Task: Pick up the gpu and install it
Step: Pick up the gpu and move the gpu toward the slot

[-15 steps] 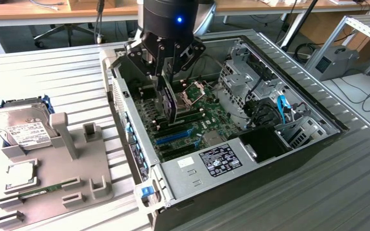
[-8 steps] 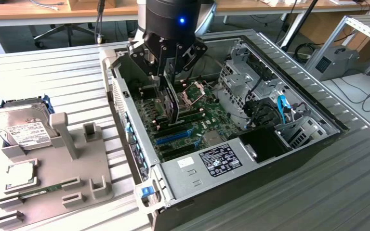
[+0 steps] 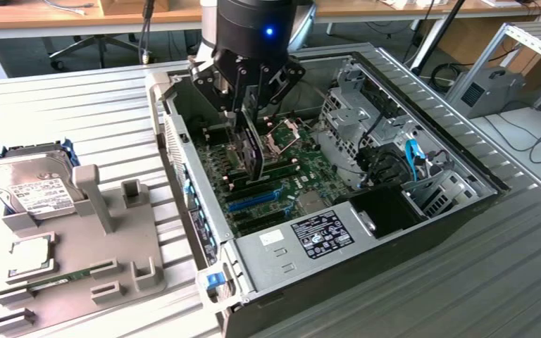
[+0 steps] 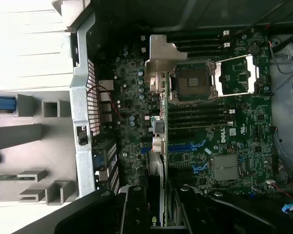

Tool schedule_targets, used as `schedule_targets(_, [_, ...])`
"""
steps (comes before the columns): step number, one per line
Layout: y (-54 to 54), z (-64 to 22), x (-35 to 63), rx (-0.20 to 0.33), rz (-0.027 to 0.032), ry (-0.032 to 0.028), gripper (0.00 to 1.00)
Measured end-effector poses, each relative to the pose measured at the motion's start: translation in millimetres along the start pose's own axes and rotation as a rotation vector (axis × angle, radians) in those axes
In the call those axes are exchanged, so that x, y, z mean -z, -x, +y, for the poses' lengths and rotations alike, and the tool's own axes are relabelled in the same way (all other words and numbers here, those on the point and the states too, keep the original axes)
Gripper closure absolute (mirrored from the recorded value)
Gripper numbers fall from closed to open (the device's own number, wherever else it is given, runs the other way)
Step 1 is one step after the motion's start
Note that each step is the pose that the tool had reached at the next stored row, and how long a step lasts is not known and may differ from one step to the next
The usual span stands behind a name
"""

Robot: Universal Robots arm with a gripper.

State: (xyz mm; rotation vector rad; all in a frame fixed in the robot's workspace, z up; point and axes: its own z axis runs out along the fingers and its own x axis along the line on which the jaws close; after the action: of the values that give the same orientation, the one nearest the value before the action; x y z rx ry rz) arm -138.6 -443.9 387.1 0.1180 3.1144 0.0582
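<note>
Green board under a dark cooler: gpu.

Exterior view.
- Hanging on edge above the motherboard inside the open computer case, well apart from the grey parts fixture at the exterior view's left.
- Pointing its long lower edge downward, apparently to face the blue expansion slots lying near beneath it.
- Standing well proud of the board, so judged not yet seated.
- Gripper: gripping the gpu by its upper edge, jaws clamped on either face of the card. Taking it from above, probably to leave the connector edge free.
- Computer case: lying on its side with the panel off, presenting the motherboard face-up for reach from overhead. Carrying the labelled power supply at its near end.
- Parts fixture: cradling a hard drive upright, a processor chip flat and a RAM stick in a groove, likely keeping each part at a known spot for picking.

Wrist view.
- Looking down past the dark fingers of the gripper.
- Showing the gpu edge-on as a thin pale strip running out from between those fingers.
- Hovering close to the blue expansion slots; exact alignment cannot be told.
- Passing over the processor socket, its metal retaining frame swung open.
- Catching the parts fixture just beyond the perforated case wall.
</note>
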Motion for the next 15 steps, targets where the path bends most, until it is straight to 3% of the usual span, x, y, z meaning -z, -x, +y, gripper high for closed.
schedule_targets(15, [9.5,0.6,-3.9,0.0,0.0,0.0,0.74])
